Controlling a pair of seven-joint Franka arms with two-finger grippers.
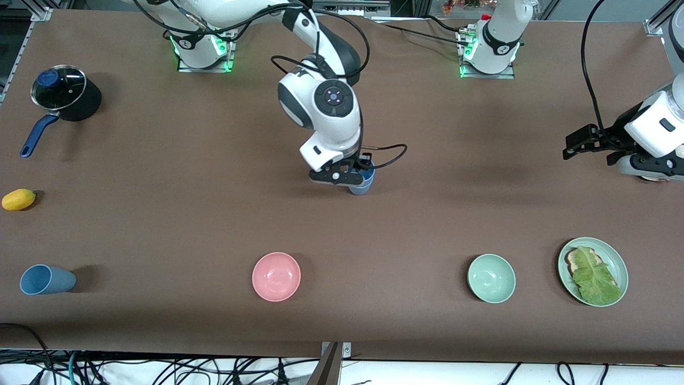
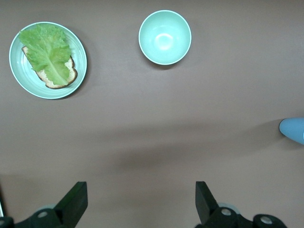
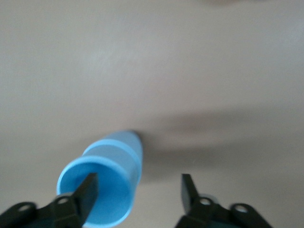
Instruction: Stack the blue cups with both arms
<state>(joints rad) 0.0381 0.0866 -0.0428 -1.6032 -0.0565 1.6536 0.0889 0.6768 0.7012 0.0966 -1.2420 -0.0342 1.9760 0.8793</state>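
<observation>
A blue cup (image 1: 363, 184) stands at the middle of the table, under my right gripper (image 1: 346, 177). In the right wrist view the cup (image 3: 114, 156) shows a step round its wall, like one cup nested in another. My right gripper (image 3: 138, 184) is open: both fingers are above the cup, clear of it. Another blue cup (image 1: 45, 279) lies on its side at the right arm's end, near the front camera. My left gripper (image 1: 576, 144) waits open and empty at the left arm's end, and it (image 2: 140, 190) is over bare table.
A pink bowl (image 1: 276, 276), a green bowl (image 1: 491, 278) and a green plate (image 1: 614, 256) with lettuce on bread line the front. A lidded black pot (image 1: 64, 92) and a yellow fruit (image 1: 18, 199) are at the right arm's end. The cup's edge shows in the left wrist view (image 2: 293, 129).
</observation>
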